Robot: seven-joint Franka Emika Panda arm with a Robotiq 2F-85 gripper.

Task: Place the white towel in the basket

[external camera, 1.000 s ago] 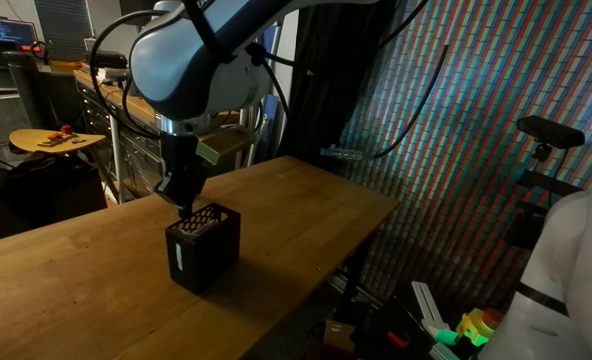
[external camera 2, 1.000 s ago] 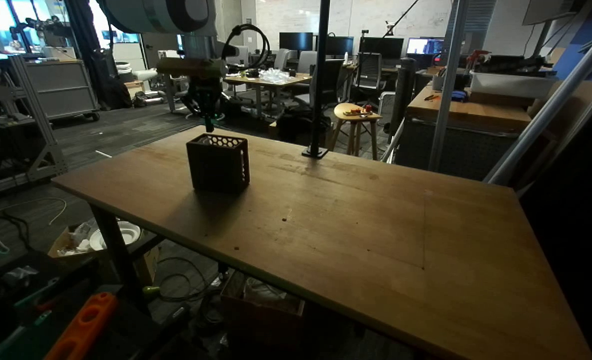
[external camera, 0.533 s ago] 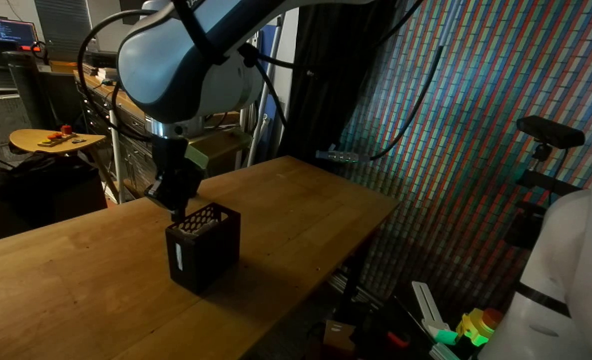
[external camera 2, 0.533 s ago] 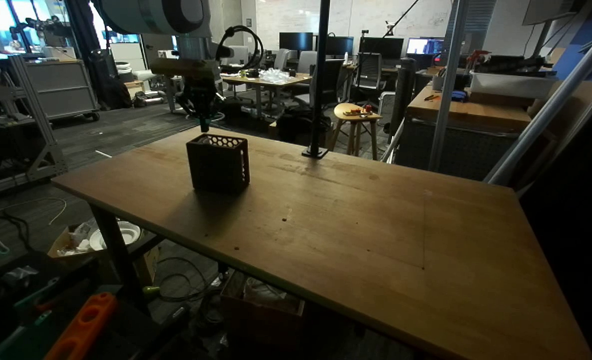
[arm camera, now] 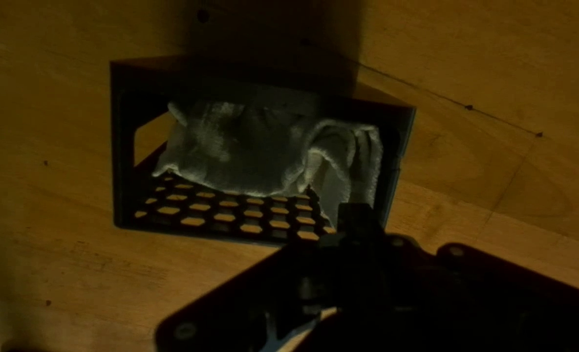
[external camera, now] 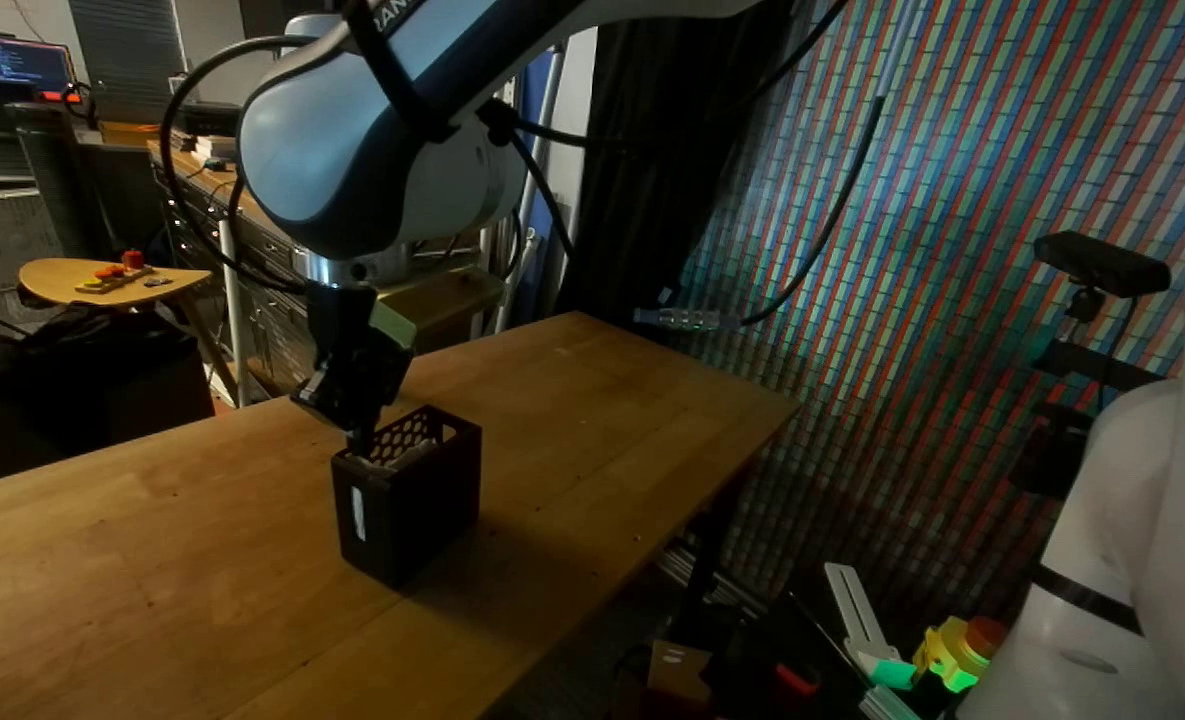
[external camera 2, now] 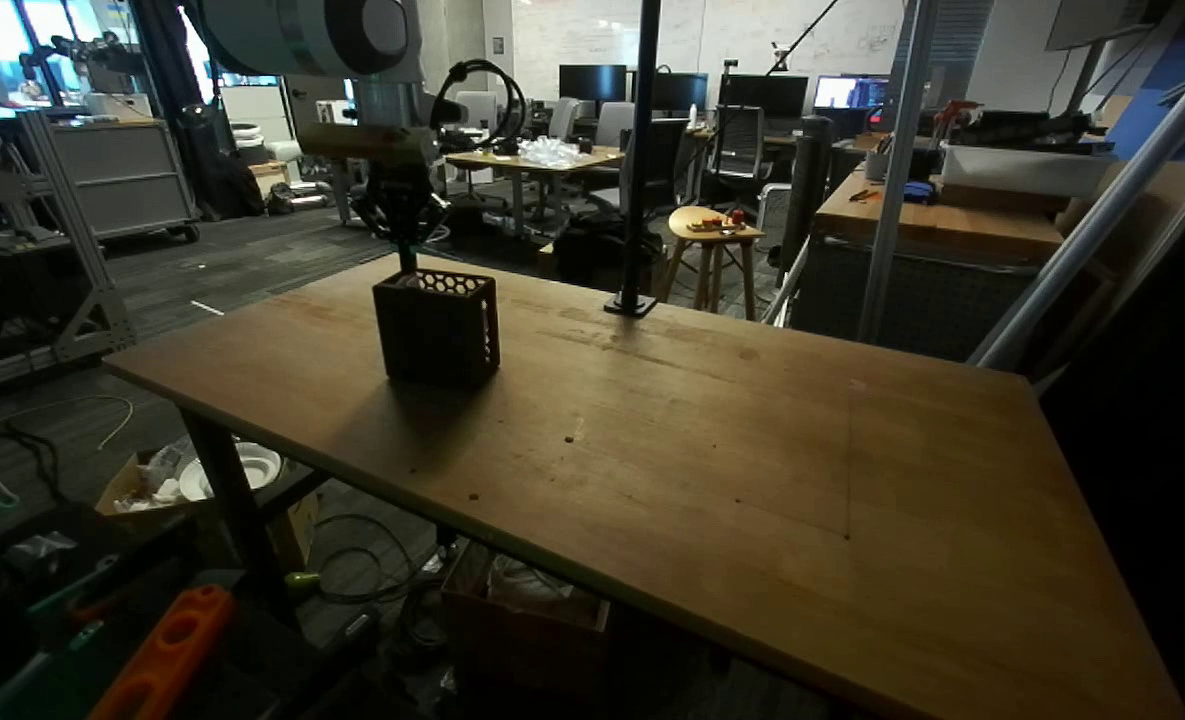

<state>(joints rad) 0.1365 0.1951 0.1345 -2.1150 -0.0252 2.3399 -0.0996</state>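
The black basket (external camera: 422, 520) stands upright on the wooden table; it also shows in an exterior view (external camera 2: 437, 330). It has honeycomb holes on one side. The white towel (arm camera: 240, 151), greyish in the dim light, lies crumpled inside the basket in the wrist view; only its top shows in an exterior view (external camera: 399, 458). My gripper (arm camera: 355, 210) points down at one end of the basket, its fingertips at the rim and over the towel's folded end. The fingers are together, with no cloth seen between them. Whether the tips touch the towel cannot be told.
The wooden table (external camera 2: 712, 480) extends around the basket. A black post (external camera 2: 637, 200) stands at the table's far edge. A stool with small coloured toys (external camera 2: 717, 228) stands beyond the table. A camera on a mount (external camera: 1102, 262) stands near the patterned wall.
My gripper has shifted a little toward the basket's end, then lowered, so its fingertips are at the rim. The basket and the towel have not visibly moved.
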